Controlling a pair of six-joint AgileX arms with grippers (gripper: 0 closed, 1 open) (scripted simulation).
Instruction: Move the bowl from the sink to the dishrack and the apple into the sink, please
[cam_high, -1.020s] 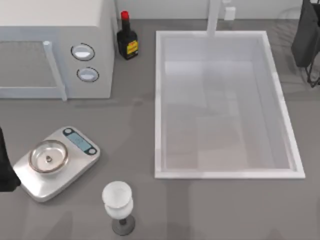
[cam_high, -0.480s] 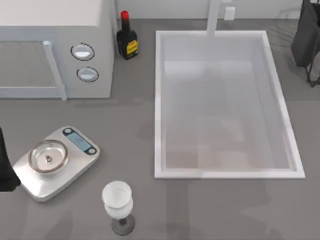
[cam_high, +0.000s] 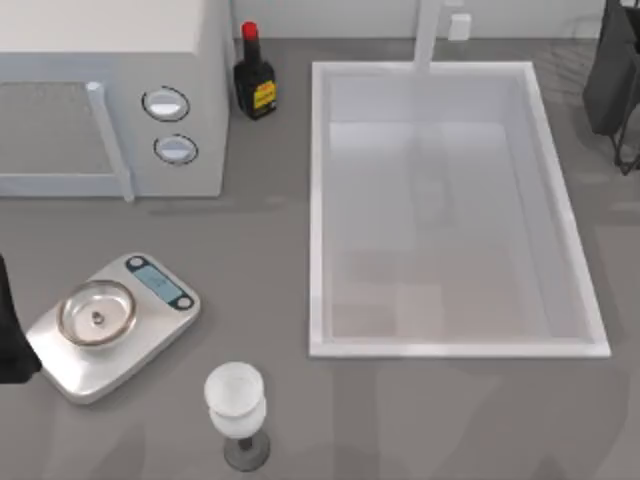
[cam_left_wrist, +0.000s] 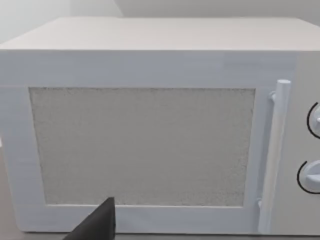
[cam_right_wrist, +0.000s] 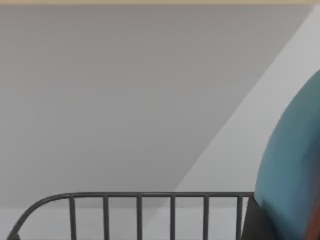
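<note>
Where the top view's far right corner lies, the right gripper (cam_high: 612, 75) hangs as a dark mass over the dark wire dishrack (cam_high: 626, 152); whether it is clamped or spread cannot be told. In the right wrist view the wide deep-blue translucent bowl (cam_right_wrist: 295, 165) curves in close to the camera, a trace of its reddish rim at the edge, just beside the rack's top rail and upright bars. Whether the bowl rests on the rack or is held cannot be told.

To the left of the rack, the large white rectangular sink (cam_high: 318, 200) stands with its raised rim and its white tap (cam_high: 428, 35) at the far side.

The left gripper (cam_left_wrist: 100, 224) shows one black tip facing the white microwave oven (cam_left_wrist: 145, 145); its state cannot be told either. The left arm (cam_high: 8, 335) is parked at the table's left edge, beside the silver kitchen scale (cam_high: 150, 320). A clear wine glass (cam_high: 237, 400) stands near the scale, and a black red-capped bottle (cam_high: 255, 80) stands between microwave and sink.
</note>
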